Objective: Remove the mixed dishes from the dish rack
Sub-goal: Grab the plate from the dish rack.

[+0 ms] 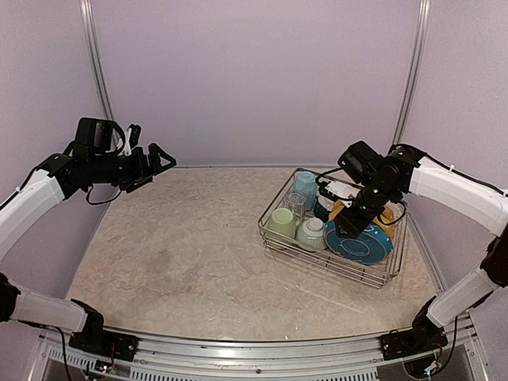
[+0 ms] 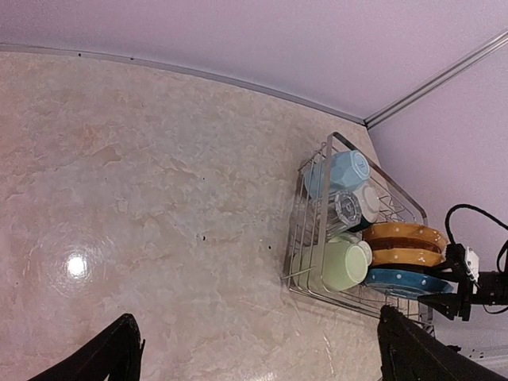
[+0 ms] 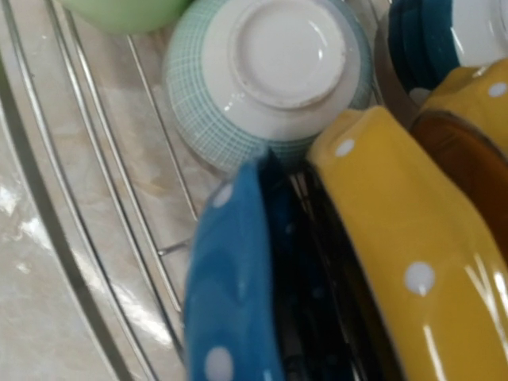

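Observation:
The silver wire dish rack (image 1: 274, 238) stands at the right of the table. It holds a light blue mug (image 1: 305, 187), a clear glass (image 1: 295, 203), a pale green mug (image 1: 281, 222), a teal bowl (image 1: 312, 232), a dark-blue white-lined bowl (image 1: 325, 203), yellow plates (image 1: 386, 217) and a blue speckled plate (image 1: 361, 243). My right gripper (image 1: 349, 224) is down in the rack at the blue plate's upper rim. In the right wrist view the blue plate (image 3: 230, 294) fills the middle beside a yellow plate (image 3: 405, 238); my fingers are hidden. My left gripper (image 1: 155, 163) is open, empty and raised at the far left.
The rack (image 2: 295, 262) also shows in the left wrist view, well beyond my open left fingers (image 2: 119, 353). A metal rail runs along the table's near edge (image 1: 238, 337). Lilac walls close the back and both sides.

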Controlling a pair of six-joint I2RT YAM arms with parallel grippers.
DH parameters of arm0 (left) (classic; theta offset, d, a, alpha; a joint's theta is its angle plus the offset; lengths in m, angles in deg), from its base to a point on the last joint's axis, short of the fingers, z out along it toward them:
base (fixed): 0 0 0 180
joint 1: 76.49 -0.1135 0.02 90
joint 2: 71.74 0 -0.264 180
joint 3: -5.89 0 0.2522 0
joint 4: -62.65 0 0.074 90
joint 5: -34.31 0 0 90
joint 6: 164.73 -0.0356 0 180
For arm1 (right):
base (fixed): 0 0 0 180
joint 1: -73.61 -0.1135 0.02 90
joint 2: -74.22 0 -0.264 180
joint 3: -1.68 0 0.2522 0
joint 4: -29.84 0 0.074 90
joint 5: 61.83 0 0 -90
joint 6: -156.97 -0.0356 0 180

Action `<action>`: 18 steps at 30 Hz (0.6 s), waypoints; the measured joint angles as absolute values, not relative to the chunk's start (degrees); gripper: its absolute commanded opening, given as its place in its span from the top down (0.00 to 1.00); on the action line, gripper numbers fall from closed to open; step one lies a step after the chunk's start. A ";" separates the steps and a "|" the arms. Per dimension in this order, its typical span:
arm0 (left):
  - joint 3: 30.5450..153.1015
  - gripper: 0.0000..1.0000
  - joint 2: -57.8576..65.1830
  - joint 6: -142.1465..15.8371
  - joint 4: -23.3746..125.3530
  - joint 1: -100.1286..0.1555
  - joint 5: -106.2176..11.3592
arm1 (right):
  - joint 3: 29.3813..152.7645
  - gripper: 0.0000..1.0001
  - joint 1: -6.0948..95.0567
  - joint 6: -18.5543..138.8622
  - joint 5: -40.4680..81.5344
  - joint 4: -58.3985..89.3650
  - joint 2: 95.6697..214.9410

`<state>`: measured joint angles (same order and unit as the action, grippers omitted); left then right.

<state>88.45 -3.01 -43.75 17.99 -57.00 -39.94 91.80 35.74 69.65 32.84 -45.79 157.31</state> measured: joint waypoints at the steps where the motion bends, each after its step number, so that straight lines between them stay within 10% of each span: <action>1: 88.45 0.01 -3.12 -43.77 18.01 -57.00 -39.96 | 91.80 0.49 35.74 69.86 33.15 -45.83 157.55; 18: 88.25 0.01 -3.80 -44.17 18.01 -57.00 -39.94 | 91.80 0.65 35.26 72.95 33.85 -46.03 159.15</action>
